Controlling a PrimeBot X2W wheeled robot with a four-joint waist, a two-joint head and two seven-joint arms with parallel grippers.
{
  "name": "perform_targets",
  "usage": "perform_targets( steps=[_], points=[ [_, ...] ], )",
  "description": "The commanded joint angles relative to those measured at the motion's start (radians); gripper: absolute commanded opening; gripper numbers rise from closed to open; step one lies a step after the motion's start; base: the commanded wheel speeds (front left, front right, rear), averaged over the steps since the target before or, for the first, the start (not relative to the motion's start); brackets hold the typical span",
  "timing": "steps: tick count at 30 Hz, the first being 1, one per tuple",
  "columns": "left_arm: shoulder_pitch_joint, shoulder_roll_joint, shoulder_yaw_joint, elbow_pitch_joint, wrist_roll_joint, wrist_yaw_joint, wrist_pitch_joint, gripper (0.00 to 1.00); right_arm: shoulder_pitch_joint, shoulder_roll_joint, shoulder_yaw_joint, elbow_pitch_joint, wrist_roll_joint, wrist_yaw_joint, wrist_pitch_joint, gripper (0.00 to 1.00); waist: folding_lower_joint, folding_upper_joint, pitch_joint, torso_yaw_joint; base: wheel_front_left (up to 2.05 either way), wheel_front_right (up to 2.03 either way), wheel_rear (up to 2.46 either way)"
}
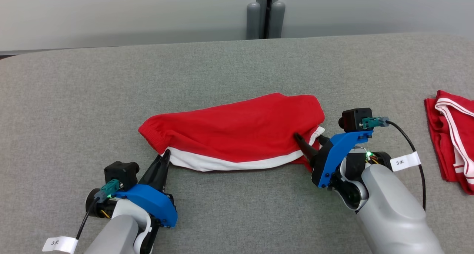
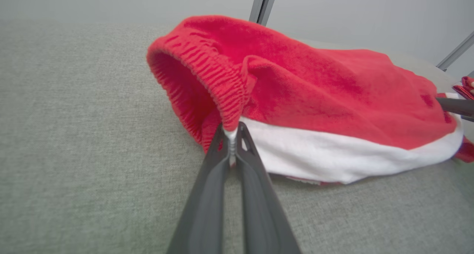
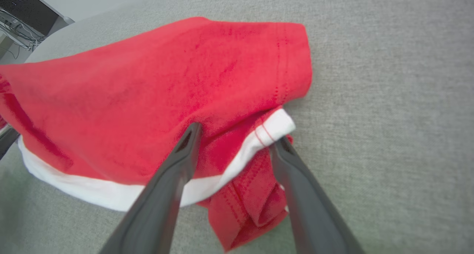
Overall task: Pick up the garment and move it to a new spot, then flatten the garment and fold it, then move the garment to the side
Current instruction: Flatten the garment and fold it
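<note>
A pair of red shorts with a white side stripe point(image 1: 237, 128) lies across the middle of the grey table, waistband to the left and leg hem to the right. My left gripper point(image 1: 165, 156) is shut on the near corner of the elastic waistband point(image 2: 231, 130), and the cloth point(image 2: 314, 83) bulges up behind it. My right gripper point(image 1: 309, 137) is open at the hem end. Its fingers straddle the white stripe and a bunched red fold point(image 3: 237, 133), one finger point(image 3: 185, 146) lying on the red cloth point(image 3: 166, 83).
Another red garment with white trim point(image 1: 451, 135) lies at the right edge of the table point(image 1: 74, 98). A grey post point(image 1: 264, 13) stands behind the far edge. Grey table surface stretches behind and left of the shorts.
</note>
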Motion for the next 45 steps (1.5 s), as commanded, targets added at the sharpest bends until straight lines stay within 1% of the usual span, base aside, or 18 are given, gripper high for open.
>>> perform_targets(
  steps=[1, 2, 3, 9, 14, 17, 19, 21, 23, 26, 29, 32, 34, 36, 40, 42, 43, 45],
  points=[
    [-0.009, 0.007, 0.001, -0.003, 0.000, -0.002, -0.004, 0.00, -0.020, -0.002, -0.001, 0.009, 0.006, 0.001, -0.015, 0.46, 0.0000, 0.0000, 0.004, 0.003, 0.00, 0.00, 0.00],
    [-0.012, 0.007, 0.001, -0.004, 0.000, -0.002, -0.004, 0.00, -0.027, -0.002, -0.001, 0.014, 0.005, 0.001, -0.023, 0.30, 0.0000, 0.0000, 0.005, 0.005, 0.00, 0.00, 0.00],
    [-0.014, 0.006, 0.001, -0.005, 0.000, -0.002, -0.004, 0.00, -0.032, -0.002, 0.001, 0.018, 0.001, 0.001, -0.032, 0.00, 0.0000, 0.0000, 0.007, 0.006, 0.00, 0.00, 0.00],
    [-0.010, -0.001, 0.019, -0.051, -0.003, -0.002, -0.005, 0.00, -0.041, -0.002, 0.004, 0.013, 0.002, 0.001, -0.095, 0.00, 0.0000, 0.0000, 0.001, 0.013, 0.00, 0.00, 0.00],
    [0.026, 0.000, 0.046, -0.199, -0.085, -0.002, -0.005, 0.00, 0.009, -0.002, -0.010, -0.101, 0.025, 0.001, -0.154, 0.00, 0.0000, 0.0000, -0.020, 0.010, 0.00, 0.00, 0.00],
    [0.056, 0.028, 0.049, -0.318, -0.153, -0.002, 0.000, 0.00, 0.062, -0.002, -0.037, -0.231, 0.042, 0.001, -0.152, 0.00, 0.0000, 0.0000, -0.034, 0.000, 0.00, 0.00, 0.00],
    [0.082, 0.055, 0.058, -0.402, -0.196, -0.002, 0.015, 0.00, 0.110, -0.003, -0.068, -0.339, 0.056, 0.001, -0.128, 0.00, 0.0000, 0.0000, -0.038, -0.008, 0.00, 0.00, 0.00],
    [0.109, 0.076, 0.074, -0.490, -0.238, -0.002, 0.032, 0.00, 0.160, -0.019, -0.107, -0.454, 0.039, 0.001, -0.098, 0.00, 0.0000, 0.0000, -0.038, -0.016, 0.00, 0.00, 0.00],
    [0.136, 0.094, 0.094, -0.577, -0.279, 0.000, 0.056, 0.00, 0.215, -0.015, -0.148, -0.569, 0.037, 0.001, -0.056, 0.00, 0.0000, 0.0000, -0.036, -0.021, 0.00, 0.00, 0.00],
    [0.178, 0.111, 0.126, -0.712, -0.343, 0.021, 0.098, 0.00, 0.295, -0.011, -0.215, -0.756, 0.058, 0.001, 0.007, 0.00, 0.0000, 0.0000, -0.027, -0.028, 0.00, 0.00, 0.00],
    [0.208, 0.122, 0.150, -0.833, -0.398, 0.048, 0.140, 0.00, 0.357, -0.005, -0.272, -0.911, 0.074, 0.001, 0.071, 0.00, 0.0000, 0.0000, -0.003, -0.033, 0.00, 0.00, 0.00],
    [0.202, 0.121, 0.174, -0.915, -0.449, 0.077, 0.176, 0.00, 0.365, -0.002, -0.299, -0.998, 0.100, 0.001, 0.118, 0.00, 0.0000, 0.0000, 0.037, -0.037, 0.00, 0.00, 0.00],
    [0.156, 0.134, 0.188, -0.919, -0.461, 0.097, 0.207, 0.00, 0.312, -0.001, -0.296, -0.995, 0.146, 0.001, 0.133, 0.00, 0.0000, 0.0000, 0.075, -0.045, 0.00, 0.00, 0.00],
    [0.088, 0.134, 0.194, -0.893, -0.479, 0.112, 0.247, 0.00, 0.225, -0.002, -0.290, -0.945, 0.172, 0.001, 0.129, 0.00, 0.0000, 0.0000, 0.118, -0.056, 0.00, 0.00, 0.00],
    [-0.127, 0.149, 0.208, -0.786, -0.478, 0.147, 0.335, 0.00, -0.023, -0.002, -0.257, -0.737, 0.229, 0.001, 0.112, 0.00, 0.0000, 0.0000, 0.207, -0.076, 0.00, 0.00, 0.00],
    [-0.257, 0.169, 0.210, -0.711, -0.451, 0.159, 0.368, 0.00, -0.170, -0.002, -0.238, -0.618, 0.263, 0.001, 0.068, 0.00, 0.0000, 0.0000, 0.242, -0.091, 0.00, 0.00, 0.00],
    [-0.327, 0.179, 0.215, -0.677, -0.432, 0.163, 0.373, 0.00, -0.241, -0.003, -0.229, -0.562, 0.250, 0.001, 0.033, 0.00, 0.0000, 0.0000, 0.258, -0.100, 0.00, 0.00, 0.00],
    [-0.456, 0.187, 0.222, -0.623, -0.395, 0.159, 0.357, 0.00, -0.376, -0.003, -0.220, -0.467, 0.250, 0.001, -0.059, 0.00, 0.0000, 0.0000, 0.283, -0.111, 0.00, 0.00, 0.00]
  ],
)
